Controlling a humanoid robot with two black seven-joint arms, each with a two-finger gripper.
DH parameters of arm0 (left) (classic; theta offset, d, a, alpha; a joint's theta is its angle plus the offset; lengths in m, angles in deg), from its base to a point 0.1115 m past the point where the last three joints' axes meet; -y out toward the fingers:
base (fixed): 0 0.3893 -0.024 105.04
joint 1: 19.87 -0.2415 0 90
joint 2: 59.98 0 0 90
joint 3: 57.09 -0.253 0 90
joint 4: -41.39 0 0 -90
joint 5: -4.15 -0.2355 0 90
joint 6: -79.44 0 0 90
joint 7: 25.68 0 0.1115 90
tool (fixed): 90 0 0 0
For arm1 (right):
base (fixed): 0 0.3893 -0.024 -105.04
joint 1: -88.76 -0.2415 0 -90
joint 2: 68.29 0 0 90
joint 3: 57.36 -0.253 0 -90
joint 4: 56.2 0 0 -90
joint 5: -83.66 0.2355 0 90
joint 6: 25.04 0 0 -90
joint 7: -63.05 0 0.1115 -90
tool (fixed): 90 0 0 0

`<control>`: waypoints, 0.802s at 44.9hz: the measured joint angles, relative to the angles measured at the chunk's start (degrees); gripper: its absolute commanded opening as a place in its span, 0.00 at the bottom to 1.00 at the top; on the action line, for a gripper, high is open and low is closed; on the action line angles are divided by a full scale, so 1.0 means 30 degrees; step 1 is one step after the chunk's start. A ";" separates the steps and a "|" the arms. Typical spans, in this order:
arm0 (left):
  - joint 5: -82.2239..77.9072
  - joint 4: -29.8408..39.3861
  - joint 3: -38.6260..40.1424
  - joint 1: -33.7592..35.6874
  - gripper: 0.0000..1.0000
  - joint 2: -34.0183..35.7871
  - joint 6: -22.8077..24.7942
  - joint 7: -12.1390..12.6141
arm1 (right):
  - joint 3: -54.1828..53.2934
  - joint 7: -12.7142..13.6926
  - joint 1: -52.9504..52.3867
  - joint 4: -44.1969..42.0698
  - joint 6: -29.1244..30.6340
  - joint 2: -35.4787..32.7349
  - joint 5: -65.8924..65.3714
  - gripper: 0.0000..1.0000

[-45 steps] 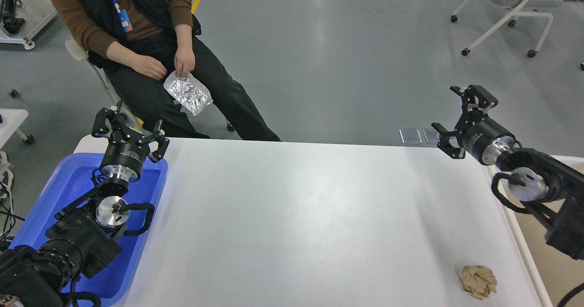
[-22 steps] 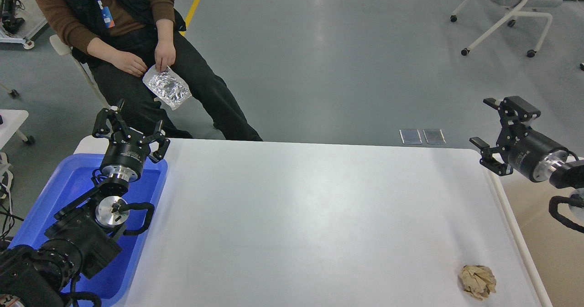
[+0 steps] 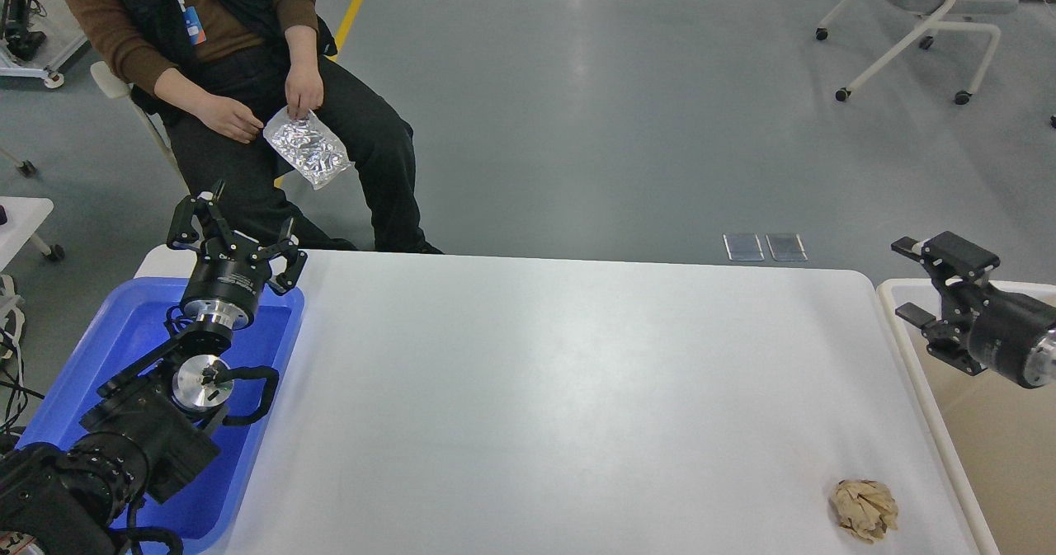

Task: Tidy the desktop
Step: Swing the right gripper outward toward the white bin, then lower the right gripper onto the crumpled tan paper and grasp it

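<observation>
The white desktop [image 3: 536,390] fills the middle of the head view. A crumpled brown paper ball [image 3: 863,508] lies on it near the front right corner. My left gripper [image 3: 233,232] is open and empty above the far end of the blue tray [image 3: 99,349]. My right gripper [image 3: 922,284] is open and empty, held over the far end of the beige white-rimmed bin [image 3: 986,431], well behind the paper ball.
A seated person [image 3: 239,68] behind the far left corner holds a silver foil bag [image 3: 308,148]. A wheeled chair [image 3: 916,19] stands far back right. Two clear floor plates [image 3: 763,246] lie behind the desktop.
My right arm has drawn back to the right, from over the desktop's far right corner to above the beige bin. The person shifted with the foil bag. My left arm stayed still.
</observation>
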 measured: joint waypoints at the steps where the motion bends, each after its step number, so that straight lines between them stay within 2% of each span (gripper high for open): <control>1: -0.0002 0.0000 0.0000 0.0000 1.00 0.0000 0.0000 0.0000 | 0.0087 -0.0088 0.0124 0.0096 -0.0183 -0.0062 -0.0621 1.00; 7: 0.0000 0.0000 0.0000 0.0000 1.00 0.0003 0.0000 0.0002 | 0.1169 -0.0722 0.0707 0.0633 -0.1871 -0.0417 -0.4340 1.00; 14: -0.0002 0.0000 0.0000 -0.0001 1.00 0.0006 0.0000 0.0009 | 0.3779 -0.1326 0.1067 0.1109 -0.5027 -0.0549 -0.7614 1.00; 24: -0.0003 -0.0001 0.0001 0.0000 1.00 0.0010 0.0000 0.0009 | 0.7714 -0.1714 0.1292 0.1693 -0.9612 -0.0305 -1.0289 1.00; 36: -0.0002 -0.0001 0.0007 0.0000 1.00 0.0008 0.0001 0.0008 | 0.9495 -0.1854 0.1656 0.1590 -1.2079 0.0199 -1.1490 1.00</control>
